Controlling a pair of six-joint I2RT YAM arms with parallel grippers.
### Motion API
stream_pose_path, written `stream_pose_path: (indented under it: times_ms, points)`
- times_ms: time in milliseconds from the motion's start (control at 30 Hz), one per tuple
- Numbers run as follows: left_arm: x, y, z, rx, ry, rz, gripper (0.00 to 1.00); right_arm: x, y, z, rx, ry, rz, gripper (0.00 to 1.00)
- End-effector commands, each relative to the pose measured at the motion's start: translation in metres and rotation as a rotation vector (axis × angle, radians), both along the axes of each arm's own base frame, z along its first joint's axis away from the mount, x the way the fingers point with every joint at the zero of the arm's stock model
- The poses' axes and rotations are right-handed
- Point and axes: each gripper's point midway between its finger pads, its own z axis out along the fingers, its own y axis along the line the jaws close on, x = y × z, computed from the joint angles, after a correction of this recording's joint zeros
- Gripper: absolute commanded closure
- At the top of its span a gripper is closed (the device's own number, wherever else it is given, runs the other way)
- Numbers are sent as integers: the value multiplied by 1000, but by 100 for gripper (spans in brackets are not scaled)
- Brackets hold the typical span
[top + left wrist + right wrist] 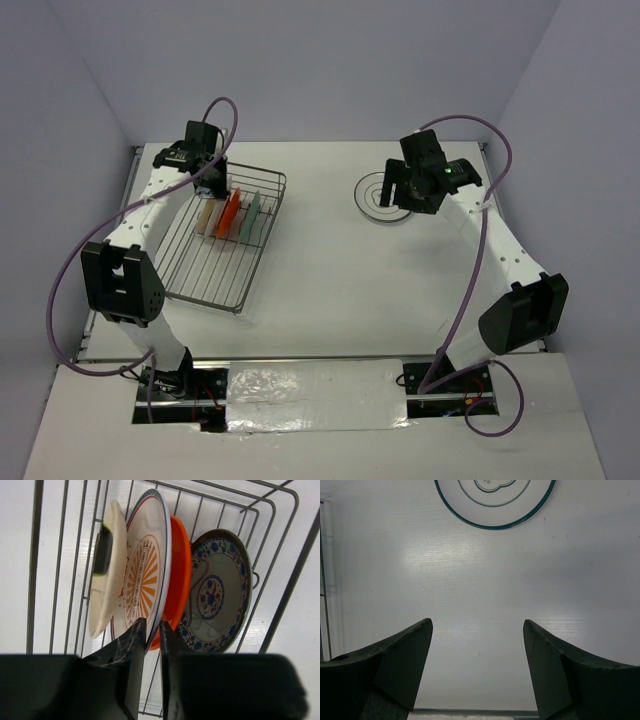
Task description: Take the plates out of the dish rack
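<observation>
The dish rack (pixel 215 275) is a silver wire basket at the left. Standing on edge in it are a cream-tan plate (pixel 107 580), a white plate with an orange sunburst (pixel 145 570), an orange plate (pixel 180 570) and a blue-patterned plate (pixel 217 590). My left gripper (pixel 152 627) reaches down into the rack's far end, its two fingers closed to a narrow gap astride the sunburst plate's top rim. A white plate with grey rings (pixel 385 195) lies flat on the table at the right. My right gripper (pixel 477 625) hovers open just beside it, with nothing between its fingers.
The rack's wire side (pixel 285 580) rises close behind the patterned plate. Grey walls close in the white table (pixel 320 260) on three sides. The ringed plate (pixel 495 515) shows at the top of the right wrist view.
</observation>
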Motion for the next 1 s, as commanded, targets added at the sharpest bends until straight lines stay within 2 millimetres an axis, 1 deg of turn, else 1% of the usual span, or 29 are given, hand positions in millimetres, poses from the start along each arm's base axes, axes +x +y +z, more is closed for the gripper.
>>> stream_pose_path:
  times_ms: [0,33,100,133,167,200,233,267,300,333,400,433,467,500,533,600,633,667,700,733,767,800,833,867,900,933,967]
  points:
    - [9,-3,10,-23,-30,-32,74,-6,-5,27,-11,-69,-9,20]
    - [9,-4,12,-26,-27,-37,83,-8,-6,28,-13,-66,-10,20]
    - [8,-3,18,-23,-28,-42,86,-9,-5,36,-1,-81,-10,20]
    - [8,-4,21,-21,-30,-47,94,-11,-4,38,8,-79,-9,20]
    - [11,-2,30,-10,-51,-49,96,-11,-3,45,22,-92,-7,20]
    - [7,4,33,23,-36,-33,100,-13,-2,48,29,-90,-5,20]
    - [8,7,38,37,-40,-30,100,-15,3,51,54,-89,7,20]
    - [12,9,51,56,-68,-38,100,-16,6,59,75,-105,15,20]
    - [13,13,58,78,-77,-34,100,-18,8,61,93,-102,15,20]
    - [15,14,72,92,-101,-54,100,-19,13,69,124,-113,29,20]
    - [20,13,89,99,-143,-70,100,-21,19,75,157,-111,47,20]
    - [22,11,101,86,-174,-81,100,-22,22,79,177,-112,47,20]
    - [25,7,118,70,-220,-101,100,-20,28,88,207,-120,63,20]
    - [26,1,127,48,-248,-125,100,-21,30,92,222,-116,57,20]
    - [28,-14,149,-3,-315,-200,100,-22,38,106,272,-133,80,19]
    - [25,-35,172,-64,-391,-304,100,-19,43,118,323,-140,80,19]
    - [17,-53,192,-86,-451,-369,100,-14,39,135,375,-169,50,18]
    - [18,-65,206,-59,-524,-437,100,-12,39,145,418,-182,46,18]
    - [14,-76,214,-32,-567,-482,100,-11,45,158,507,-185,61,18]
    - [-6,-107,219,32,-617,-598,100,-3,36,173,548,-220,33,18]
    - [-3,-110,238,128,-719,-554,100,1,33,183,583,-241,24,18]
    - [-30,-137,259,154,-816,-619,100,3,35,197,640,-255,23,13]
    - [-33,-145,235,245,-809,-666,100,7,34,202,669,-261,23,6]
    - [-38,-146,241,290,-857,-638,100,9,36,207,700,-260,33,0]
    - [-42,-155,256,285,-948,-641,100,8,43,210,748,-235,62,0]
    - [-58,-168,250,299,-971,-705,100,15,45,212,764,-226,70,0]
    - [-65,-176,249,298,-989,-741,100,16,47,212,771,-210,76,0]
